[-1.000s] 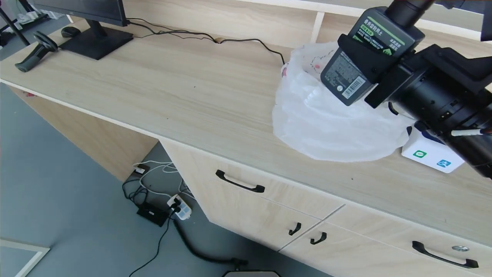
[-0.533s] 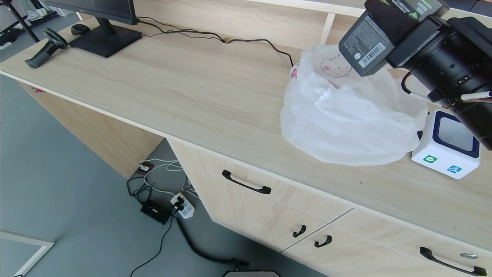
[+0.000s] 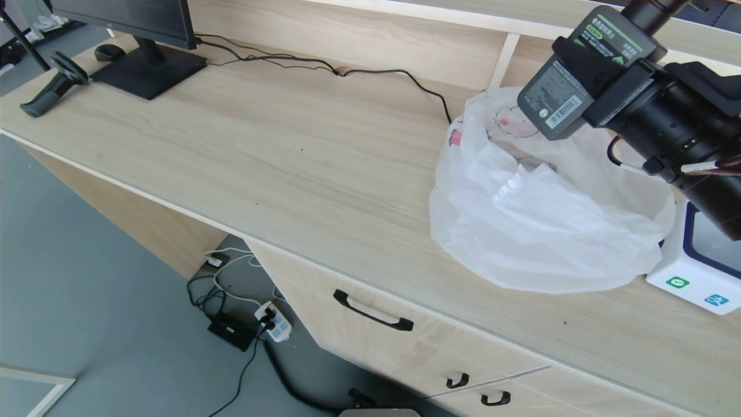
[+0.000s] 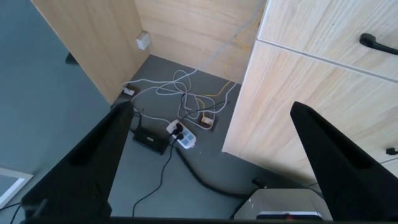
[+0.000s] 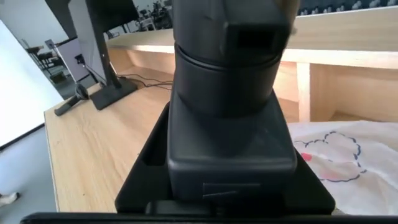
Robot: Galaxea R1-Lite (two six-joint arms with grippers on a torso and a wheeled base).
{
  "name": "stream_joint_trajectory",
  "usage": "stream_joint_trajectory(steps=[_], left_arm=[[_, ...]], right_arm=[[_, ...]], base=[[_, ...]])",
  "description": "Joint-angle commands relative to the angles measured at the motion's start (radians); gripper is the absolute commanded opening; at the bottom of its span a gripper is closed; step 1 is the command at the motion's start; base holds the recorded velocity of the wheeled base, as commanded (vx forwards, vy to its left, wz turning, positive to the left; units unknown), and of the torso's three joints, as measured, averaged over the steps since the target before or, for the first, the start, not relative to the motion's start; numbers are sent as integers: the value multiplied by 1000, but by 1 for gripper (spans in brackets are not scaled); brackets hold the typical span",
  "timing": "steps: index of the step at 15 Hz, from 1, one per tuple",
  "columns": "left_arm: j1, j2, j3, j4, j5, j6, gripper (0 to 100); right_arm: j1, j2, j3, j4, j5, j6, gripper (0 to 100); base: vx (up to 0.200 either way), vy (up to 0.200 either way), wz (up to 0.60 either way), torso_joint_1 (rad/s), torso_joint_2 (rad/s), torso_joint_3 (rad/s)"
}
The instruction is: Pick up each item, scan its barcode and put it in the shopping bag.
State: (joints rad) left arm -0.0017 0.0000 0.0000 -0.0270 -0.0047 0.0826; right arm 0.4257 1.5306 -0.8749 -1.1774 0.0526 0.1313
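Holding: the right tool [image 3: 599, 81] is clamped on a dark bottle [image 3: 554, 98] at the upper right of the head view, barcode label facing the camera
Bottle: in the air, tilted, above the far rim of the shopping bag [image 3: 538, 231]
Bag: white, crumpled, mouth open, on the surface [image 3: 260, 150], right of frame
Scanner [image 3: 689, 278]: white box just beside the bag, right edge
Left tool [image 4: 211, 106]: fingers spread wide, empty, over floor cables [image 4: 180, 93] beside the cabinet [image 4: 298, 93]
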Motion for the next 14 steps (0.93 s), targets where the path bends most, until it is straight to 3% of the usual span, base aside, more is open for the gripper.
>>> stream_joint_trajectory(steps=[1, 4, 8, 14], left_arm=[[0, 2, 0, -1, 0, -1, 100], [0, 2, 0, -2, 0, -1, 100], [0, 2, 0, -2, 0, 2, 100], [0, 2, 0, -4, 0, 2, 100]], right_arm=[[-61, -10, 50, -2, 3, 24, 0], [-85, -9, 116, -2, 15, 105, 0], [-94, 9, 129, 33, 21, 327, 0], [-113, 92, 119, 90, 55, 410, 0]], base=[[0, 0, 0, 0, 0, 0], [0, 0, 0, 0, 0, 0], [0, 0, 0, 0, 0, 0], [0, 0, 0, 0, 0, 0]])
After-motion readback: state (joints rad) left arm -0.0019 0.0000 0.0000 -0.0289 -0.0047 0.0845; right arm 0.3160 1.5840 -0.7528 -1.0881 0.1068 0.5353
